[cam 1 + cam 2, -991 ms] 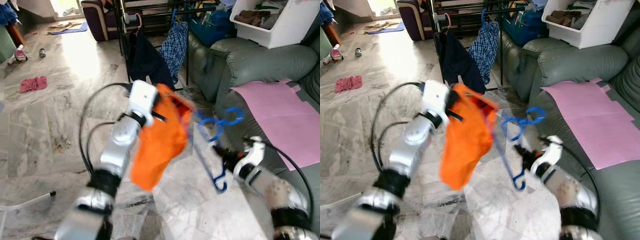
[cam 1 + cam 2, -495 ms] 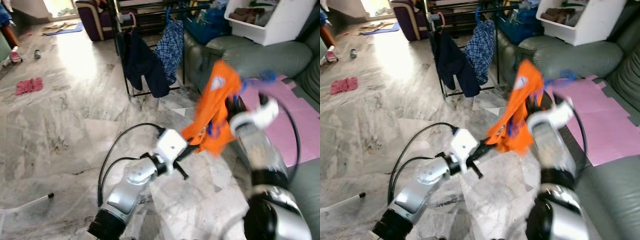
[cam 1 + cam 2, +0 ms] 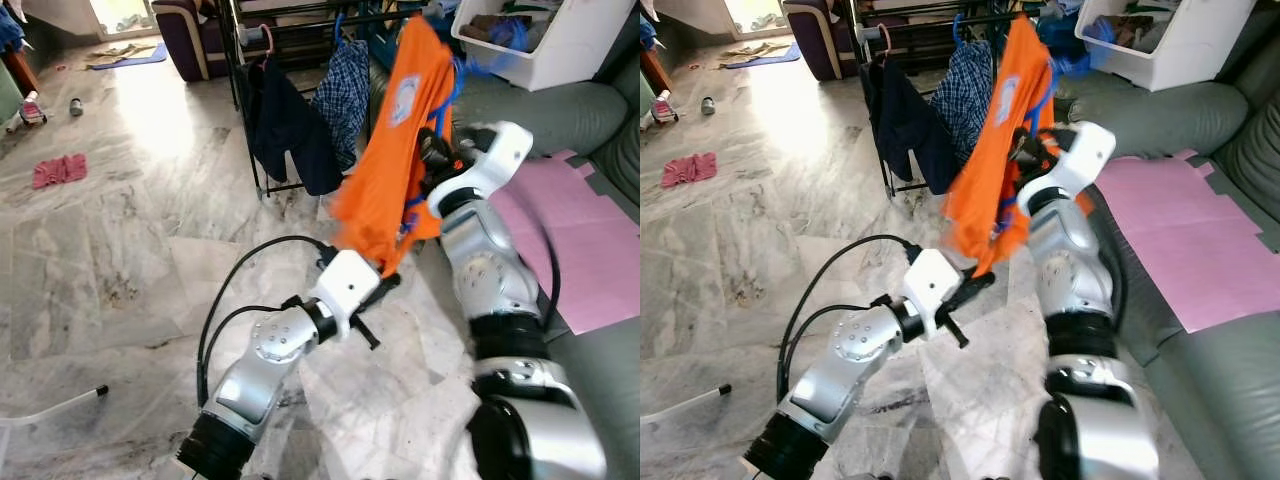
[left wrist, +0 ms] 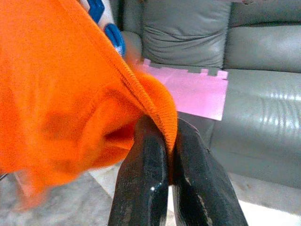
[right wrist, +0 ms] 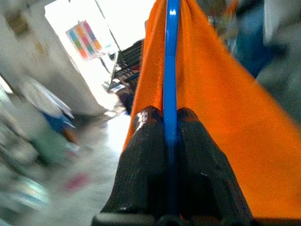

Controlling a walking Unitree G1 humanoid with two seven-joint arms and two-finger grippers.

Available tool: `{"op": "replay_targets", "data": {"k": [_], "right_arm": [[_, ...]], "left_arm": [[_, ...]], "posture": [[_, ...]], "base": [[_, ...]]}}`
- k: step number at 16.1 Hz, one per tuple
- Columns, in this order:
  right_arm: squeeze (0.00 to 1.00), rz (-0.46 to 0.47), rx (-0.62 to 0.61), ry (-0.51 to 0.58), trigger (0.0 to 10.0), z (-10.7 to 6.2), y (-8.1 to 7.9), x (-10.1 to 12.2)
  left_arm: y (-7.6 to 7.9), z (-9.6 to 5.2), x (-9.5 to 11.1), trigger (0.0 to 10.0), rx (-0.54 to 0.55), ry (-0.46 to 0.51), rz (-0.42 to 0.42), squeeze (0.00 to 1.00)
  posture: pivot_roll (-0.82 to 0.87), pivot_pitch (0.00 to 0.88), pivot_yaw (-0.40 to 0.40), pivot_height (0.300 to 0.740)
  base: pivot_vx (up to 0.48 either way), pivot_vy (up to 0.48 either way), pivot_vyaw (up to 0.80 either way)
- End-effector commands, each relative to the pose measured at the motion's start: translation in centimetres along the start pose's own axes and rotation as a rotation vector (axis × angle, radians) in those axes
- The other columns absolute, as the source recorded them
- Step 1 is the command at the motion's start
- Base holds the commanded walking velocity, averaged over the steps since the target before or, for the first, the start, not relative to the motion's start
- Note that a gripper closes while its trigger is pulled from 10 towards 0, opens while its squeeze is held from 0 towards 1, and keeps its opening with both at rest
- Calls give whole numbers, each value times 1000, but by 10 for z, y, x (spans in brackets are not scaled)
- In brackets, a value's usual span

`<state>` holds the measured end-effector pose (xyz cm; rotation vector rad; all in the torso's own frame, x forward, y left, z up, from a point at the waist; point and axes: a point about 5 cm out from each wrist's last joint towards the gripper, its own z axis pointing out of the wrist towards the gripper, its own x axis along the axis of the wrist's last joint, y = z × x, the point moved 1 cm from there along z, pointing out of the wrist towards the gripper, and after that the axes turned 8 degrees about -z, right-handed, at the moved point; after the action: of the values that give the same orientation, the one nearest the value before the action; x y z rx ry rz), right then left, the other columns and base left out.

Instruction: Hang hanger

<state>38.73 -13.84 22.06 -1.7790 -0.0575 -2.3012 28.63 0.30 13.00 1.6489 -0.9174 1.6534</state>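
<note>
The right gripper (image 5: 169, 125) has its fingers clenched on the blue hanger (image 5: 169, 56), whose bar runs straight up between them, and it holds the hanger high in front of the black clothes rack (image 3: 300, 20) beside the grey sofa (image 3: 540, 120). An orange shirt (image 3: 395, 150) drapes from the hanger. The left gripper (image 4: 162, 155), lower down over the marble floor (image 3: 120, 230), has its fingers pinched tight on the shirt's hem.

The step in hand looks like working the shirt onto the hanger between both grippers. After that, the hook should probably rise above the bar before it comes down onto it, landing in a free stretch next to the checked shirt (image 3: 345, 90) and the dark garment (image 3: 285, 130) already hanging there. The left gripper's hold on the hem is the likely snag — if it pulls while the right arm lifts, the shirt could slide off the hanger's shoulder, so it seems wise to let the cloth go slack (or drop it altogether) before the hook seats.

The head views give the layout — rack, hung clothes, the white bin (image 3: 560, 45) on the sofa, the pink sheet (image 3: 570, 240) — but blur the hanger's top, so I cannot tell how near the hook is to the rail. The right wrist view shows plainly the bar centred in the grip; the left wrist view shows the folded hem caught right at the fingertips, a shallow hold.
</note>
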Motion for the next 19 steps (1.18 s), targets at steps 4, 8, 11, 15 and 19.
{"op": "replay_targets", "data": {"k": [4,8,11,15,19], "right_arm": [[0,-238,105,113,10000,-17,-13,5],[0,-214,126,128,10000,-37,-10,-9],[0,-205,109,85,10000,-52,5,-20],[0,-160,119,36,10000,-68,20,-27],[0,-131,322,-50,10000,-90,18,-35]], "left_arm": [[7,4,-16,10000,-31,-80,4,0],[6,1,-24,10000,-35,-100,8,1000],[-5,-6,-29,10000,-2,-122,108,1000],[-14,-19,-29,10000,44,-112,78,1000],[-43,-36,-23,10000,216,-57,62,1000]], "posture": [[-61,81,4,740],[-63,84,8,740],[-59,86,6,740],[-64,90,7,740],[-63,95,1,740]], "base": [[0,0,0],[0,0,0],[0,0,0],[0,0,0],[0,0,0]]}}
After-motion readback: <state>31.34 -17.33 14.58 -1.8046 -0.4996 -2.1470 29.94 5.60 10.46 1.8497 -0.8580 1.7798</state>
